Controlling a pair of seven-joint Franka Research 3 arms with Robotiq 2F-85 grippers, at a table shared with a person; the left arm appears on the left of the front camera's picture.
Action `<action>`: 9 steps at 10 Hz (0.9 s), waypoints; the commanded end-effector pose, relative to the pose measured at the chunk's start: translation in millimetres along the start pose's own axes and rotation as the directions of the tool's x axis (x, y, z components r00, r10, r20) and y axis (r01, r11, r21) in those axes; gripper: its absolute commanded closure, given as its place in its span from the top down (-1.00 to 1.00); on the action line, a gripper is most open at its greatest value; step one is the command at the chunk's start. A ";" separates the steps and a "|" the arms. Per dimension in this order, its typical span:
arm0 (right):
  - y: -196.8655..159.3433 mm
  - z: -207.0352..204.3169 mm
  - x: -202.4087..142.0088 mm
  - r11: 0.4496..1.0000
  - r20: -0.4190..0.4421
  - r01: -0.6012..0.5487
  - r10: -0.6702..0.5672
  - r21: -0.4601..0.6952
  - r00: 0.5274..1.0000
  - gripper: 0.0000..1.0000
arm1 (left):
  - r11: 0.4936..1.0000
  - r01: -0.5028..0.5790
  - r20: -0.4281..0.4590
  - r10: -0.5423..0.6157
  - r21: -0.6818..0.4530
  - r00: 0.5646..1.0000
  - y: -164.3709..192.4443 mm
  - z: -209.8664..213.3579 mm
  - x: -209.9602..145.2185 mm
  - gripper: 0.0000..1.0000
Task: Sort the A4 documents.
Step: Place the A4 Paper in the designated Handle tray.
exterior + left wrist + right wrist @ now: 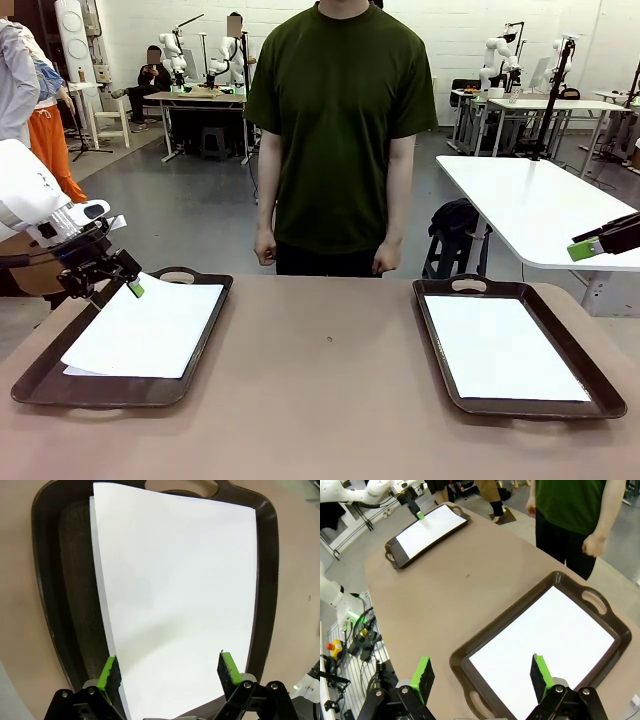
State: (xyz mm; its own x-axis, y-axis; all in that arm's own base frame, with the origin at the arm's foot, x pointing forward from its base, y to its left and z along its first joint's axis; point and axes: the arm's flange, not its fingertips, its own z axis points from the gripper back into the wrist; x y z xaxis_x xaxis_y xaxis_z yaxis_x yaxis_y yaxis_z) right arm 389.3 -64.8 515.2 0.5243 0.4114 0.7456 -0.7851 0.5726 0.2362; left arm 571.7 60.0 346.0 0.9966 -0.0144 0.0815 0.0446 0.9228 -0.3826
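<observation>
While a person in a dark green shirt (340, 120) stands at the far side of the brown table (320, 400) with arms hanging down, two dark brown handled trays lie well apart on it. On the robot's left, the left tray (40, 375) holds a stack of A4 documents (150, 330), white sheets lying slightly askew, the top one not squared with the one under it. The left gripper (128, 283) hangs just above the far left corner of that stack, its jaws spread wide with nothing between them; from the left wrist, its green pads (107, 672) straddle the near edge of the paper. On the robot's right, the right tray (600, 400) holds more white paper (500, 345), lying flat and square inside it. The right gripper (481, 674) hovers well above that tray's corner, jaws wide and empty.
</observation>
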 end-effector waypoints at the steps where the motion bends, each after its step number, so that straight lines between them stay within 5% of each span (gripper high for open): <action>1: -0.1 -1.5 0.7 1.000 0.005 -0.005 0.005 -0.002 1.000 1.00 | 0.999 -0.023 0.015 0.022 0.043 1.000 -0.7 4.0 -9.4 1.00; 4: -0.1 -1.5 0.7 1.000 0.005 -0.005 0.005 -0.002 1.000 1.00 | 0.994 -0.015 0.024 0.013 0.109 1.000 0.2 10.8 -10.3 1.00; 9: -0.1 -1.5 0.7 1.000 0.005 -0.005 0.005 -0.002 1.000 1.00 | 0.998 0.012 0.015 -0.013 0.060 1.000 3.5 6.8 -5.0 1.00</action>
State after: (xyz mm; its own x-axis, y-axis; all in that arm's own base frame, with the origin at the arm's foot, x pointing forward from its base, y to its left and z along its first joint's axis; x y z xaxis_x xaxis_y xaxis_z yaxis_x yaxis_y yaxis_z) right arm 389.3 -64.8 515.2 0.5244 0.4114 0.7455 -0.7851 0.5726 0.2362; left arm 566.5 64.7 350.8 0.9955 -0.0098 0.0946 0.0401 0.9454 -0.3233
